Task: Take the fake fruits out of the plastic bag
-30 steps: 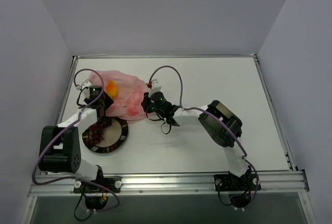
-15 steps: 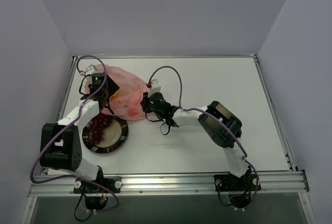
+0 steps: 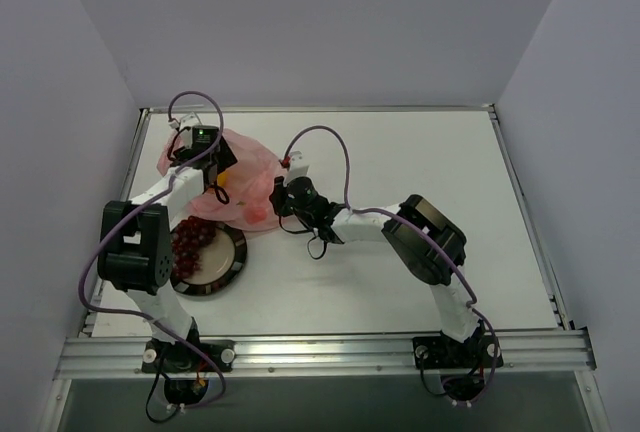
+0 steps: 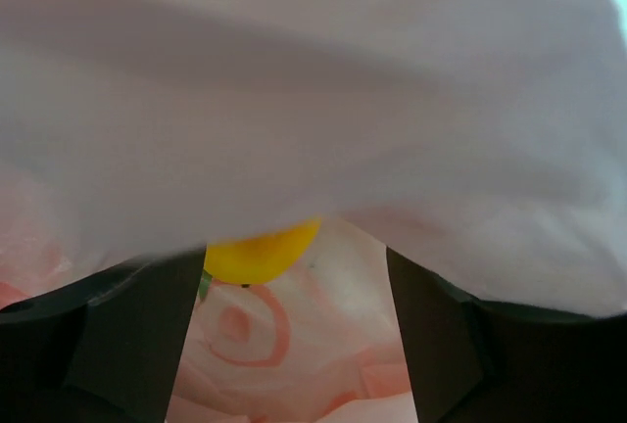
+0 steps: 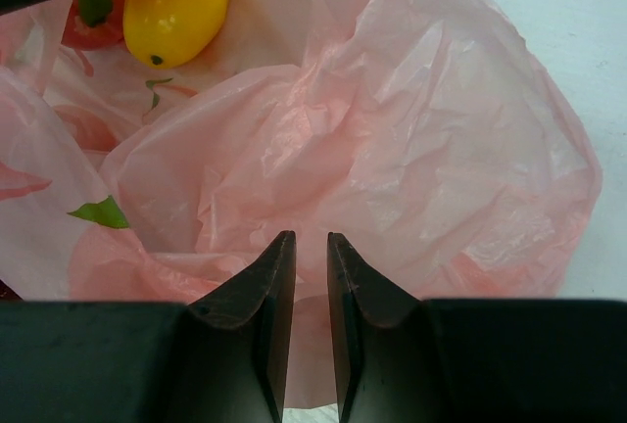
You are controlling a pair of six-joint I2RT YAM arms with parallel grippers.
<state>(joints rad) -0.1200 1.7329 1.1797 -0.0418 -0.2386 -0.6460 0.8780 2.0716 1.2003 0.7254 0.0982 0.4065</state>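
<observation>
- Plate (image 3: 228, 270): round, dark-rimmed, on the white table (image 3: 420, 152) nearest the arm bases. It carries the grape bunch (image 3: 190, 240), a dark red cluster lying wholly outside the bag.
- Right gripper (image 5: 311, 242): jaws drawn in to a narrow slit, pinching a fold at the right-hand edge of the plastic bag (image 5: 411, 149).
- Plastic bag: thin, translucent pink film, heavily creased, printed with red swirls and green leaves. It lies just beyond the plate, spread across the far left of the table.
- A redder patch (image 3: 257, 214) shows through the film at the bag's near edge. Whether it is the peach cannot be told.
- Mango (image 5: 181, 2): smooth, glossy, orange-yellow and elongated, with a dark dot at its blunt end. It rests on the film inside the bag's open mouth.
- Left gripper (image 4: 294, 345): reaching into the far part of the bag with jaws spread wide and nothing between them. In the left wrist view a fold of film hangs across the top, with the mango's tip showing beneath it, just beyond the fingers (image 4: 127, 335).
</observation>
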